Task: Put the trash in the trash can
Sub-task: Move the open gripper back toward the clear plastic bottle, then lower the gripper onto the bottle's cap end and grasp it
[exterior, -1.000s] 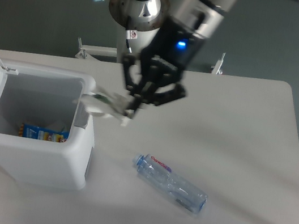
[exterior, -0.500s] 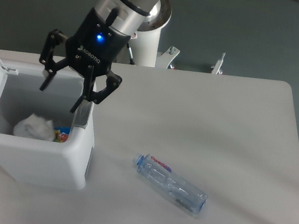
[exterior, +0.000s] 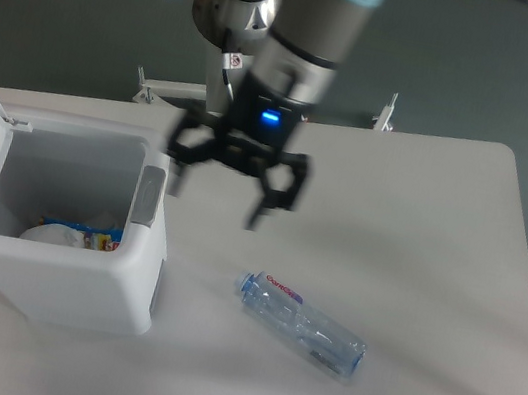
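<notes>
The black two-finger gripper (exterior: 219, 195) hangs empty, fingers spread wide, just right of the large boxy white plastic trash can (exterior: 48, 273). The crumpled white paper wrapper (exterior: 47, 234) lies inside the can. The clear plastic bottle with a blue cap (exterior: 302, 324) lies on the white table (exterior: 418, 244), below and right of the fingers, apart from them. The bottle step appears next: the gripper would need to descend and straddle its body.
</notes>
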